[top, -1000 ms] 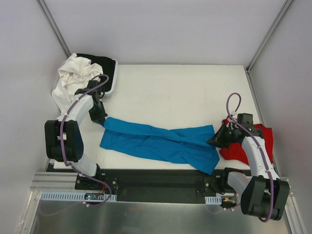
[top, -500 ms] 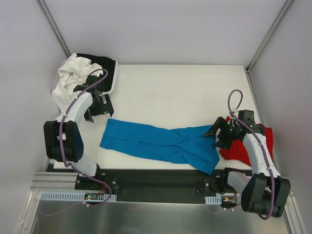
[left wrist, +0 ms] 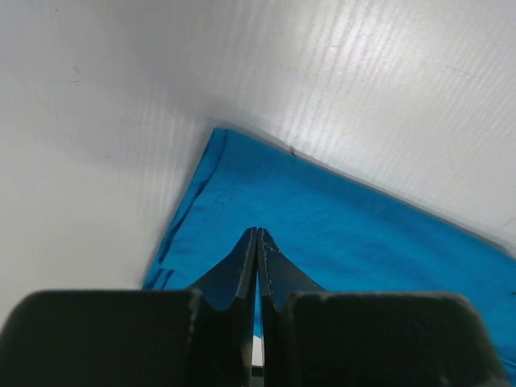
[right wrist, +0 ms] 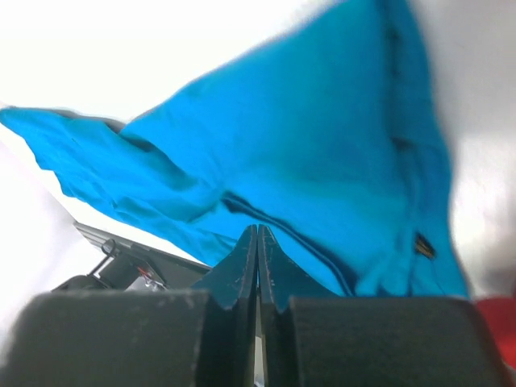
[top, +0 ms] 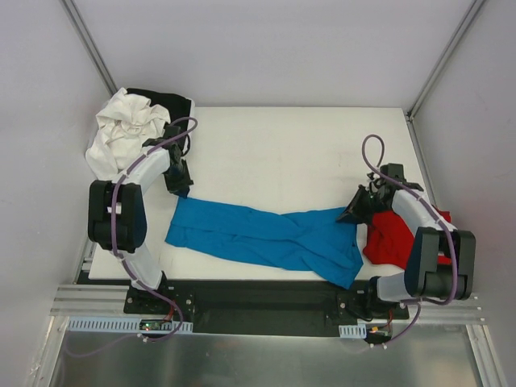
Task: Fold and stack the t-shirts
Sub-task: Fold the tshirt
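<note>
From above: two t-shirts on the worktop [top: 282, 149]. The one blue t-shirt [top: 266, 238] is strung out long and narrow along the near edge. The one red t-shirt [top: 397, 242] is bunched at the near right corner, tucked against the blue one's right end. The left gripper [top: 179, 188] sits right at the blue shirt's far left corner, and the right gripper [top: 353, 214] at its far right corner. Up in the far left corner there's one white garment [top: 121, 133] heaped beside one black garment [top: 173, 105].

Over to the left wrist: jaws pressed tight together, no gap, tips down over blue cloth [left wrist: 347, 234]. The shirt's corner pokes out just ahead of them onto bare worktop. Whether a fold is pinched, can't tell.

Right wrist now: same story, jaws fully closed, the blue shirt [right wrist: 322, 145] spread out ahead of the tips. A sliver of red [right wrist: 493, 316] shows at the lower right. Again, no telling if fabric is caught.
</note>
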You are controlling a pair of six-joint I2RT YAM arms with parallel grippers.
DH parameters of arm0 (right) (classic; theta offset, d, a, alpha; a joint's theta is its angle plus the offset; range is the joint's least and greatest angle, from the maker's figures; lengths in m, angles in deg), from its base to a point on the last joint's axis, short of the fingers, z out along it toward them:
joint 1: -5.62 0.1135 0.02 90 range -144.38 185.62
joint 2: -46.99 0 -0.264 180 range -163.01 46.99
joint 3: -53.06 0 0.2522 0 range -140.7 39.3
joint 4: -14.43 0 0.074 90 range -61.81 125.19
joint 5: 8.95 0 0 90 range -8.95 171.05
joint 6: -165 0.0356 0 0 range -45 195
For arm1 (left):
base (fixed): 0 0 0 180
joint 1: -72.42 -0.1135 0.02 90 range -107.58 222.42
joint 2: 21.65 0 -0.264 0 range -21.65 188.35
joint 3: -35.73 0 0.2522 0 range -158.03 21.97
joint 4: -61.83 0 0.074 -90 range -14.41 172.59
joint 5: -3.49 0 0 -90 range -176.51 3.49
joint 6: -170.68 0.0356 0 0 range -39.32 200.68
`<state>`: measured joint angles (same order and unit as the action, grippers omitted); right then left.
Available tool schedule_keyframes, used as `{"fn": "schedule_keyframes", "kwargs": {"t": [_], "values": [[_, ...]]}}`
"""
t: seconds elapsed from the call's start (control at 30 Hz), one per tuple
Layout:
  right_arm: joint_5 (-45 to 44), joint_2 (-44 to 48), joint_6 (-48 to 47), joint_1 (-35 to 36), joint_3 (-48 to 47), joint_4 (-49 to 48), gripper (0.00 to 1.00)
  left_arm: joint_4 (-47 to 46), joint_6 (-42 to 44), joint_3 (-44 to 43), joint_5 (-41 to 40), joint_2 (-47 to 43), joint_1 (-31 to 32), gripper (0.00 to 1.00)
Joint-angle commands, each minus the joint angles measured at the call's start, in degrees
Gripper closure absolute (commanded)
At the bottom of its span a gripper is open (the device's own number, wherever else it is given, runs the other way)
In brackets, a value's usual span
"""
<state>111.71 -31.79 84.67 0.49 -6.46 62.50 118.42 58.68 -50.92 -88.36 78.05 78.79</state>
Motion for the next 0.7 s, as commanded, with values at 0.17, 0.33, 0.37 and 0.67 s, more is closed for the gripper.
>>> {"fn": "schedule_keyframes", "kwargs": {"t": [0.17, 0.33, 0.37, 0.67], "values": [[-1.56, -7.17, 4.21, 8.37, -3.9, -6.79, 0.99, -1.52, -1.47, -0.42, 1.76, 0.93, 2.86, 1.0], [-2.26, -8.4, 5.36, 9.61, -4.69, -7.76, 0.99, -1.61, -0.85, 0.28, 3.16, 1.29, 2.95, 1.0], [-2.27, -8.67, 5.53, 9.61, -4.95, -7.85, 0.99, -1.43, -0.85, 0.63, 3.34, 1.02, 2.95, 1.0], [-2.62, -10.69, 6.59, 10.66, -6.27, -7.94, 0.99, -1.17, -1.82, 7.93, 3.17, -5.75, 3.12, 1.0]]}}
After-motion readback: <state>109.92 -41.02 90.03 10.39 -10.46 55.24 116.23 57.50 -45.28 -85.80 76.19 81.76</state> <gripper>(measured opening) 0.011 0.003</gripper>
